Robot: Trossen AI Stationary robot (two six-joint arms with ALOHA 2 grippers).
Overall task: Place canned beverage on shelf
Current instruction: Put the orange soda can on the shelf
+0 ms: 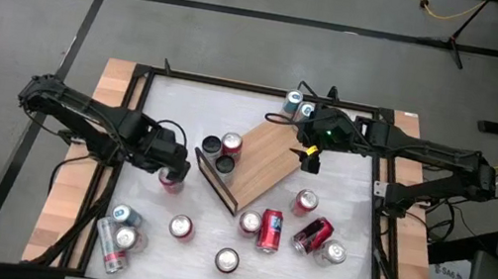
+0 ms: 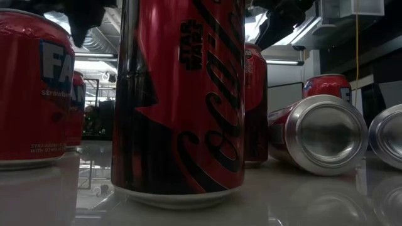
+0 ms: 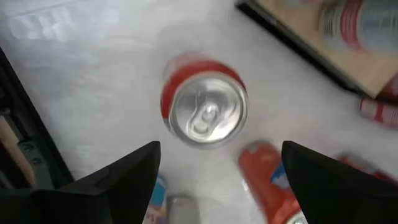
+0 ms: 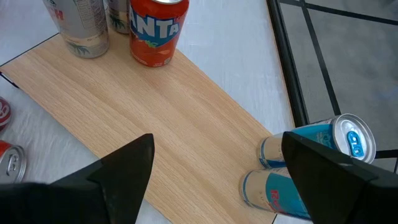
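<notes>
A tall red cola can [image 2: 179, 100] fills the low view. The left gripper [image 3: 217, 171] hovers wide open and empty over an upright red can [image 3: 205, 106] beside the shelf [image 1: 260, 161]. The right gripper [image 4: 214, 168] hangs open and empty above the shelf's far end, near two blue cans [image 4: 311, 165].

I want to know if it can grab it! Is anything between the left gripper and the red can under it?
No. In the left wrist view, the open left gripper hangs over the upright red can, nothing between.

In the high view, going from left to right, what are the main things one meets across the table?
Left pincer above a red can → three cans standing on the shelf → the shelf → right pincer → lying red can.
</notes>
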